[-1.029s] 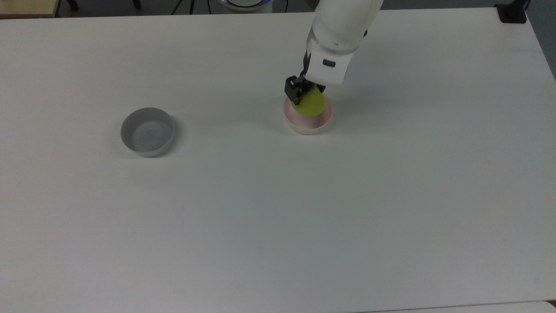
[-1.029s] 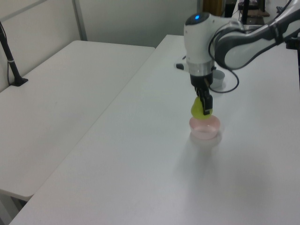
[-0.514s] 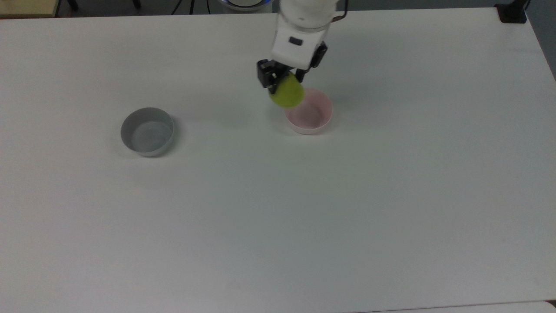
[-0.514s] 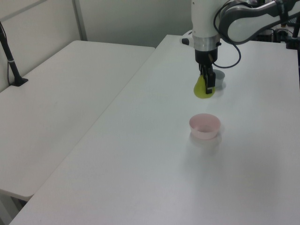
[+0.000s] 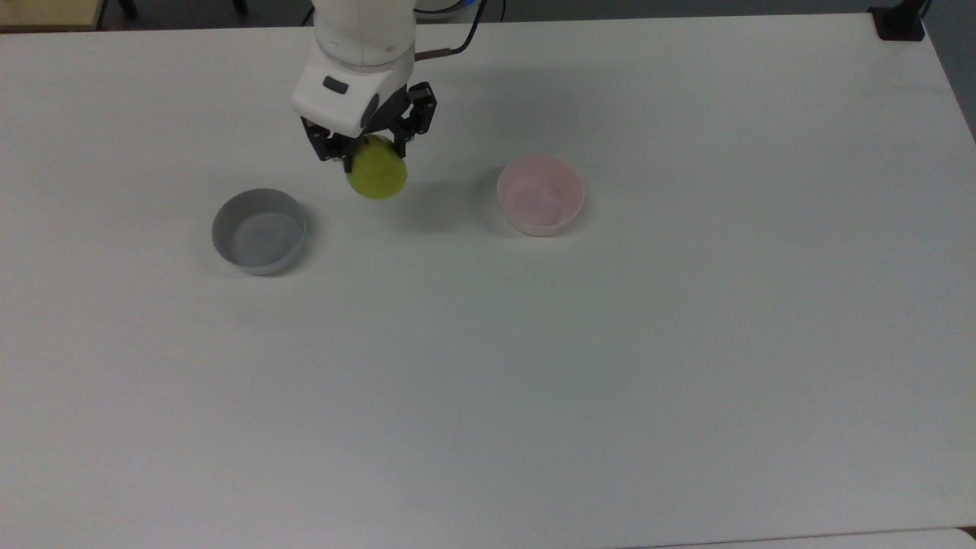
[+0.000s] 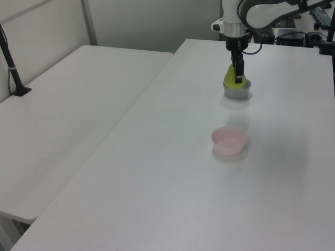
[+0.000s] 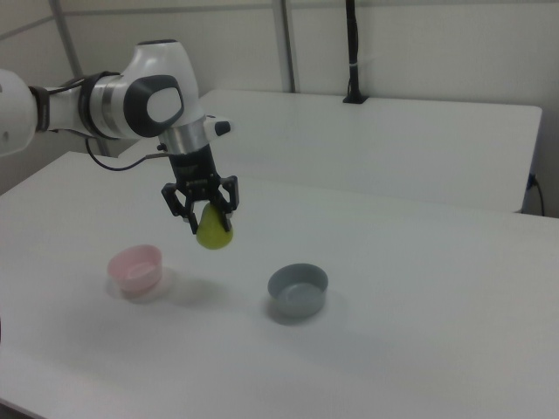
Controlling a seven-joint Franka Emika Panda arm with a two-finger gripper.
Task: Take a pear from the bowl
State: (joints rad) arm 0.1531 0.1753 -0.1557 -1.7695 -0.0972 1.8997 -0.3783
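Yellow-green pear (image 5: pixel 377 177) hangs pinched in the tool (image 5: pixel 371 152) above the worktop (image 5: pixel 534 366), between the pink bowl (image 5: pixel 540 195) and grey bowl (image 5: pixel 259 231), so the pick-up looks done.

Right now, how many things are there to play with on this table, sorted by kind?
Bowls: 2, a pink bowl and a grey bowl, both empty.
Fruit: 1, a yellow-green pear held in the air by the gripper, between the two bowls in the top view.
Total: 3
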